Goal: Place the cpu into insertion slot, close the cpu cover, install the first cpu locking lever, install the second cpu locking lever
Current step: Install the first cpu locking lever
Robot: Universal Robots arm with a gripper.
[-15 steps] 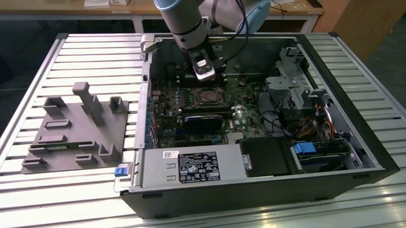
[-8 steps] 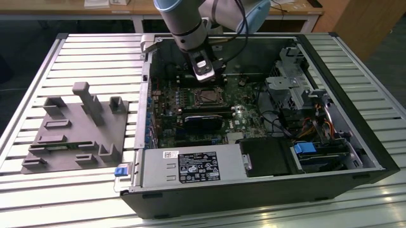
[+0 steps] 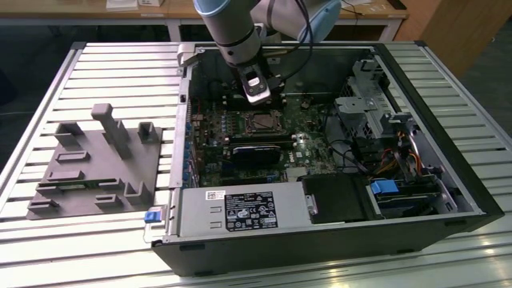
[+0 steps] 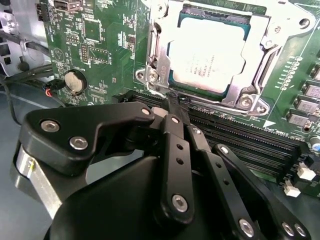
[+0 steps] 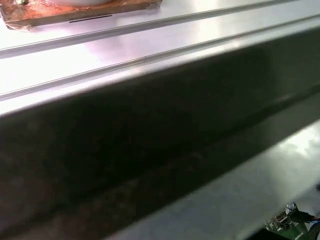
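Note:
The cpu [image 4: 207, 52], with its silvery-beige top, lies in the insertion slot [image 4: 175, 90] on the green motherboard [image 4: 100, 45]. The cpu cover [image 4: 262, 65], a silver frame, lies down around it. In the second wrist view my gripper [image 4: 173, 104] is shut, its black fingertips pressed together right at the slot's rim, beside a thin metal lever [image 4: 156, 55] along one side of the cover. Nothing shows between the fingers. In the exterior view the gripper [image 3: 258, 99] hangs inside the open computer case, just behind the slot [image 3: 260, 123].
Black memory slots [image 4: 240, 137] run close under the fingers. A coin battery [image 4: 75, 82] and cables [image 4: 30, 75] sit to one side. The case wall [image 5: 150, 140] is close to the first wrist camera. A grey fixture [image 3: 96, 162] stands on the slatted table at the exterior view's left.

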